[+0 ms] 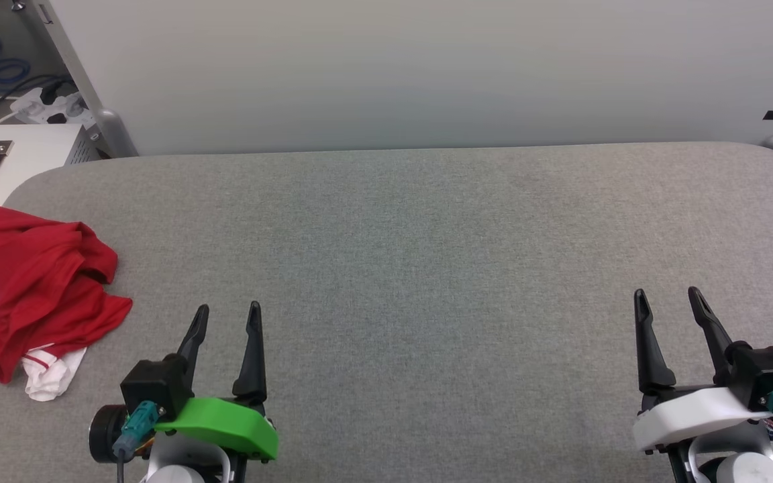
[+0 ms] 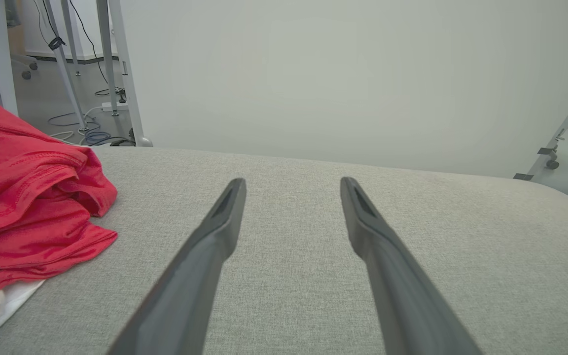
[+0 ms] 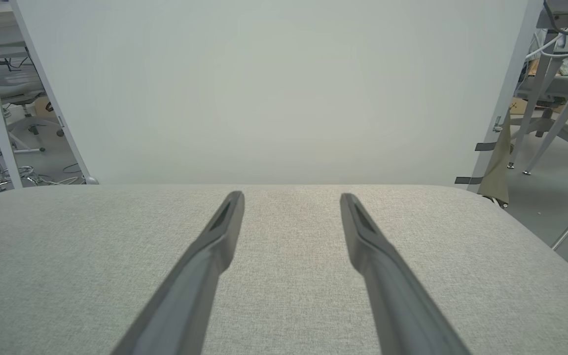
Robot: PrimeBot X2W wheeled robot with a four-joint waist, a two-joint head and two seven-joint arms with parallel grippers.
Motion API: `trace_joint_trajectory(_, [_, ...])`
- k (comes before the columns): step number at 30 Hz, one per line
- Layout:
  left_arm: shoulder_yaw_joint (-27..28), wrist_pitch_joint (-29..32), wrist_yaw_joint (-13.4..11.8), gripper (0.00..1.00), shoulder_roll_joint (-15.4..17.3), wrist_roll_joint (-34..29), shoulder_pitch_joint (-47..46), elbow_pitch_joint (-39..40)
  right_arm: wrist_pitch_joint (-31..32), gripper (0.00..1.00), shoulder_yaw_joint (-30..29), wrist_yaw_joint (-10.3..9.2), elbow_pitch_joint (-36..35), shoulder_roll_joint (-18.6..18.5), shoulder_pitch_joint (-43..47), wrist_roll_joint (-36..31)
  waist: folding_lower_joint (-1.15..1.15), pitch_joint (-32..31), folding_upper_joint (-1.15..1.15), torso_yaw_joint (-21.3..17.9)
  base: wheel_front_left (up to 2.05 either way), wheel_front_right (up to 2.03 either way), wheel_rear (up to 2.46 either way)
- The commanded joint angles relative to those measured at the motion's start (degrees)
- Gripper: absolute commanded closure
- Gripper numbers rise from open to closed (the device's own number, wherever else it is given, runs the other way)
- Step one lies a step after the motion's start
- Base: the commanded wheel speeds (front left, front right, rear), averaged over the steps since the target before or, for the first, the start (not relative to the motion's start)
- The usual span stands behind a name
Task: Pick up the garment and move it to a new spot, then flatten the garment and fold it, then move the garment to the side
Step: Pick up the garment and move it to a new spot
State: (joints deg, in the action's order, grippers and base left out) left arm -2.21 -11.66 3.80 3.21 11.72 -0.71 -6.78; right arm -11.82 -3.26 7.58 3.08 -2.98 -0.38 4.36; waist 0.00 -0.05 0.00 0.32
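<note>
From the head view, the garment (image 1: 37, 282) lies crumpled in a heap at the far left of the grey padded table (image 1: 427, 235), near the left edge. It is mostly red, with white sleeve cloth and striped trim poking out on its near side. The left gripper (image 1: 229, 307) sits at the near left, just right of the heap and apart from it, its two dark fingers spread wide with nothing between them. The right gripper (image 1: 667, 292) sits at the near right, well apart from the garment, jaws equally wide and empty. A plain white panel (image 1: 427, 67) stands behind the table's far edge.

In the left wrist view, the left gripper (image 2: 292, 181) shows both fingers splayed above bare grey fabric, holding nothing. The garment (image 2: 32, 197) is bunched to the left of the fingers (its hems and folds are plain to see), not touching them.

In the right wrist view, the right gripper (image 3: 291, 195) is wide open over the bare table (image 3: 67, 246), gripping nothing.
</note>
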Motion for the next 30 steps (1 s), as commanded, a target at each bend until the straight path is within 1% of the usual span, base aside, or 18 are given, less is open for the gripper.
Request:
trace_joint_trajectory(1, [-0.19, -0.72, 0.3, 0.0, -0.27, 0.48, 0.92, -0.29, -0.6, 0.0, -0.09, -0.07, 0.23, 0.09, 0.02, 0.16, 0.0, -0.01, 0.0, 0.01, 0.0, 0.0, 0.0])
trace_joint_trajectory(20, [-0.39, -2.95, 1.18, 0.0, -0.33, 2.64, 0.35, -1.89, -2.8, 0.0, 0.36, -0.08, 1.58, 0.1, -0.24, 0.72, 0.0, 1.92, 0.0, 0.27, 0.0, 0.0, 0.0])
trace_joint_trajectory(25, [-0.17, -3.34, 1.26, 0.0, -0.34, 2.78, -0.36, -1.97, -3.18, 0.0, 0.72, -0.09, 1.61, 0.11, -0.37, 0.71, 0.0, 2.65, 0.0, 1.86, 0.0, 0.0, 0.0])
trace_joint_trajectory(30, [0.19, -3.34, 1.13, 0.0, -0.34, 2.62, -0.49, -1.62, -3.18, 0.0, 2.01, -0.09, 1.47, 0.11, -0.33, 0.83, 0.0, 2.77, 0.0, 4.84, 0.0, 0.0, 0.0])
